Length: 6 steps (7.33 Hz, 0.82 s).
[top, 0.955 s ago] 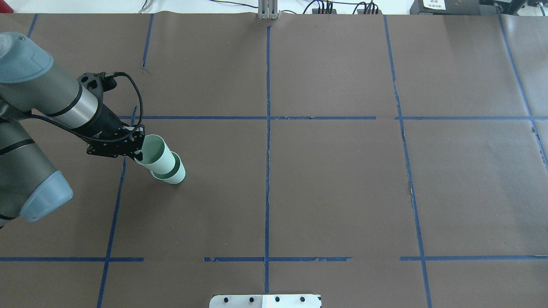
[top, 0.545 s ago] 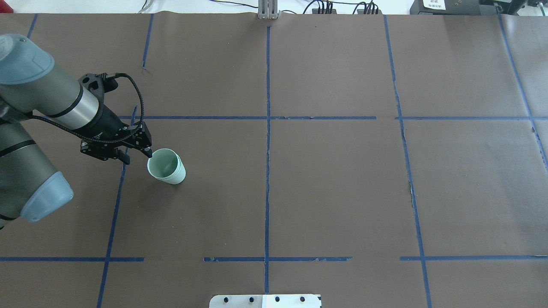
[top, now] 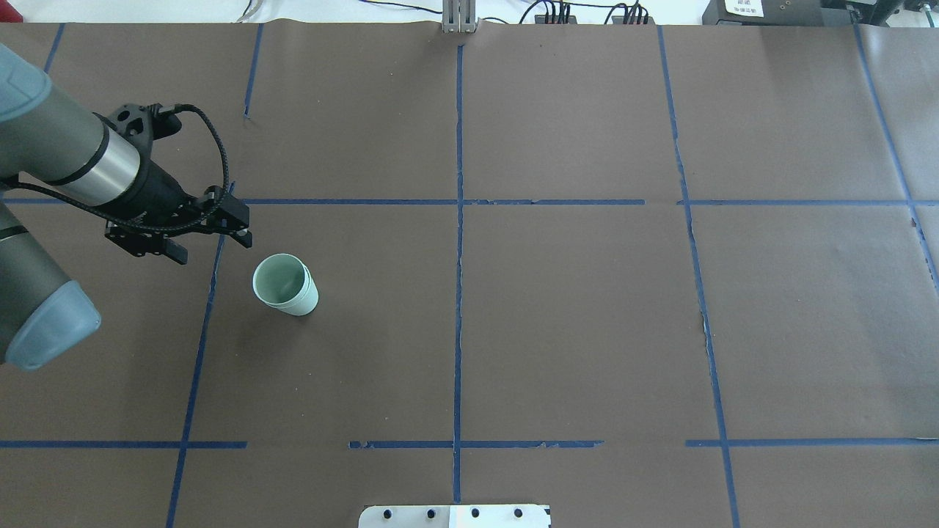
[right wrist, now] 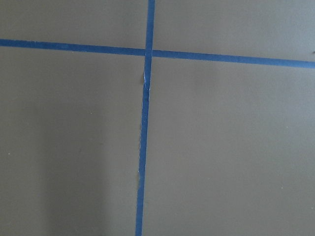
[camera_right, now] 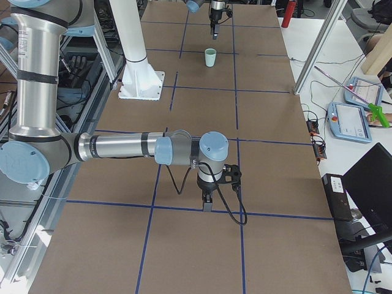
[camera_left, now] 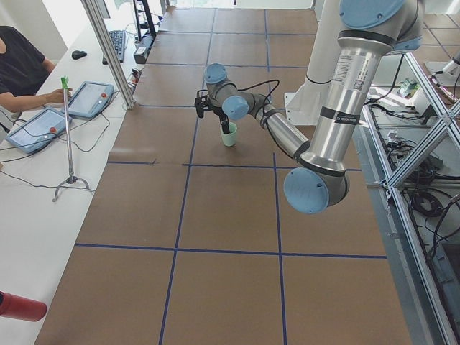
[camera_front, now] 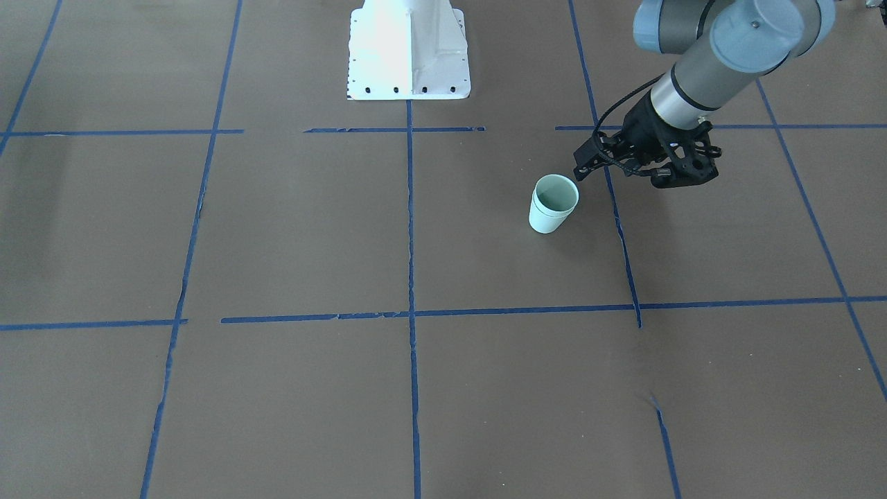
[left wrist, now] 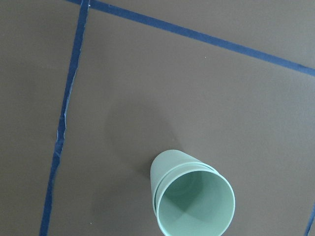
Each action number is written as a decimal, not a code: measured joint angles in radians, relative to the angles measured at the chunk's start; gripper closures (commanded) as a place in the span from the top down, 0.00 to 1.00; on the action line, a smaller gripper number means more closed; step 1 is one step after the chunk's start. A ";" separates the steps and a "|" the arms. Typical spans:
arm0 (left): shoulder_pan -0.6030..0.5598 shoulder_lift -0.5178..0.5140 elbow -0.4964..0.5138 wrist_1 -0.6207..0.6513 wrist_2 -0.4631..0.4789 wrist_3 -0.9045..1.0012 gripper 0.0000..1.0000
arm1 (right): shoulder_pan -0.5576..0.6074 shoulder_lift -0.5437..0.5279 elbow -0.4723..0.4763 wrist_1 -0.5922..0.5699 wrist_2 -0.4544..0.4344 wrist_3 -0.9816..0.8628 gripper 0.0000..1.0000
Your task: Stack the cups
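The two pale mint-green cups (top: pixel 285 284) stand upright on the brown table, one nested inside the other. They also show in the front view (camera_front: pixel 553 202), the left wrist view (left wrist: pixel 192 199) and both side views (camera_left: pixel 228 134) (camera_right: pixel 211 57). My left gripper (top: pixel 211 246) is open and empty. It hangs a little to the left of and behind the cups, apart from them, as the front view (camera_front: pixel 627 179) also shows. My right gripper (camera_right: pixel 207 205) points down over a tape crossing far from the cups. I cannot tell whether it is open or shut.
The robot's white base plate (camera_front: pixel 409 76) sits at the table's near-robot edge. Blue tape lines (top: pixel 458 220) divide the brown table cover into squares. An operator (camera_left: pixel 21 65) with tablets sits at a side table beyond the far edge.
The left gripper let go of the upper cup, which dropped fully into the lower one. The gripper opened and rose a little, away from the cups.
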 measured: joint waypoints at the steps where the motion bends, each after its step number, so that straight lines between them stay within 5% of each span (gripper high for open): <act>1: -0.042 0.030 0.003 0.001 0.001 0.128 1.00 | 0.000 0.000 0.000 0.000 0.000 0.000 1.00; 6: -0.462 0.256 0.122 0.002 -0.006 0.886 1.00 | 0.000 0.000 0.000 -0.001 0.000 -0.001 1.00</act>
